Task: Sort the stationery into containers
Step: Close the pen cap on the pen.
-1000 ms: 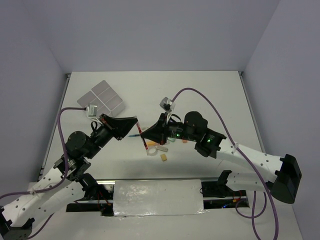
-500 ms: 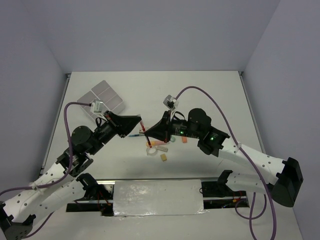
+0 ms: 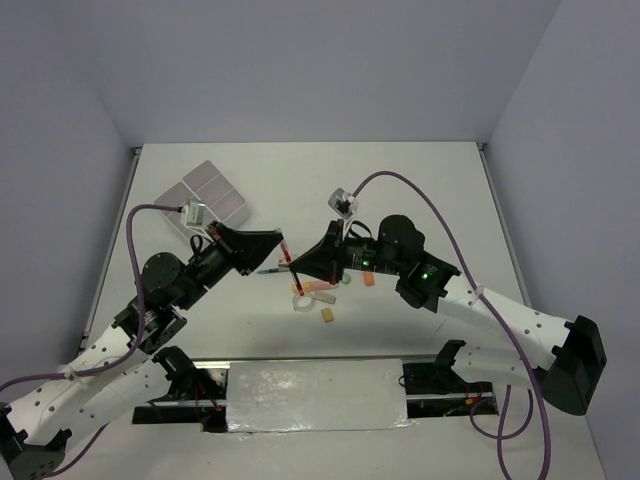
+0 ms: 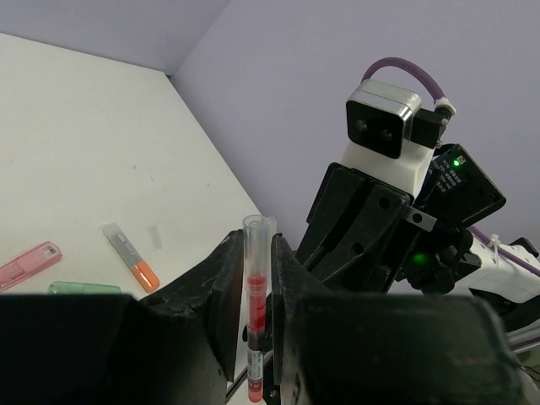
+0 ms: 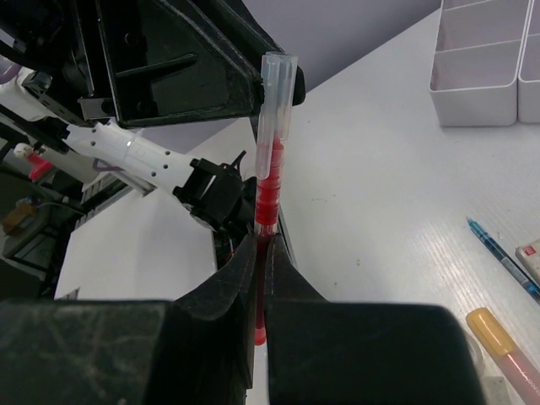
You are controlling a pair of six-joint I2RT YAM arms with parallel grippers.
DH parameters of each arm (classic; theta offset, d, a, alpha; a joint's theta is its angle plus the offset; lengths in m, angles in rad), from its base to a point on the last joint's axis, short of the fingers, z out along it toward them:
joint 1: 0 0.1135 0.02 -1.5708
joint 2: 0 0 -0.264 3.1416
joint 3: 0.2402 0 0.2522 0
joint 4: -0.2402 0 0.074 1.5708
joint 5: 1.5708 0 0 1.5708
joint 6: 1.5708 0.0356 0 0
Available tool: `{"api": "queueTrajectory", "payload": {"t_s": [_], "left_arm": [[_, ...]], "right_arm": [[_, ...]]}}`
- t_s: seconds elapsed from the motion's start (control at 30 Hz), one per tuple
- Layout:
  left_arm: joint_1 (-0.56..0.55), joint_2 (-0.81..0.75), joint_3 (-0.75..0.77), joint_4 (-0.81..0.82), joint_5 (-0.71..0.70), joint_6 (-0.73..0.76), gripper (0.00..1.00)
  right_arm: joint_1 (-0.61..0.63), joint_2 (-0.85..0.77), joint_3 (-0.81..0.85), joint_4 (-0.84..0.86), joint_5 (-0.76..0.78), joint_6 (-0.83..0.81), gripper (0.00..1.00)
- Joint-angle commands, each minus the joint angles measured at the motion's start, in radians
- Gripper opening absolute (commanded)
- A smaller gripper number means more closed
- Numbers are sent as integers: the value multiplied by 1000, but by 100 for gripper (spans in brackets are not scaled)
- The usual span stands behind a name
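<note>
Inspector A: What is the left gripper [image 4: 256, 261] doing?

Inspector B: It is gripping the red pen [image 5: 272, 160] narrowly. The pen is standing between its two fingers, with a clear end sticking out past the tips.

Inspector A: And the right gripper [image 5: 261, 253]?

Inspector B: It is pinching the same pen, jaws closed right down onto the red barrel. Both arms are holding the pen tilted in the air, above the middle of the table [image 3: 420, 190].

Inspector A: Where are the containers [image 3: 205, 193] sitting?

Inspector B: At the far left of the table, well apart from the pen.

Inspector A: And the other stationery?

Inspector B: It is lying around the middle. A blue pen [image 5: 498, 251], a clear tape ring [image 3: 303, 302] and a tan eraser [image 3: 327, 315] are resting near the grippers. A pink marker [image 4: 29, 261] is lying just beside a green marker [image 4: 84, 288].

Inspector A: Is any writing showing?

Inspector B: The pink marker is carrying a small mark, too small to read.
</note>
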Motion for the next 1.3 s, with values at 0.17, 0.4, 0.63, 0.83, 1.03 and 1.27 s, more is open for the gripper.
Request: {"api": "queueTrajectory", "payload": {"t_s": [0.17, 0.4, 0.63, 0.83, 1.03, 1.27], "left_arm": [[-13, 31, -62, -148, 106, 17, 0], [-13, 28, -74, -148, 110, 16, 0], [-13, 35, -50, -160, 113, 20, 0], [-13, 32, 42, -266, 43, 49, 38], [-13, 14, 151, -306, -39, 81, 99], [-11, -1, 211, -219, 13, 135, 99]], "right_arm": [[-17, -20, 110, 260, -6, -2, 0], [-31, -9, 143, 251, -20, -5, 0], [-39, -6, 149, 263, -43, -8, 0], [-39, 9, 118, 257, -101, -25, 0], [-37, 2, 61, 260, -115, -32, 0], [-37, 9, 41, 264, -118, -37, 0]]}}
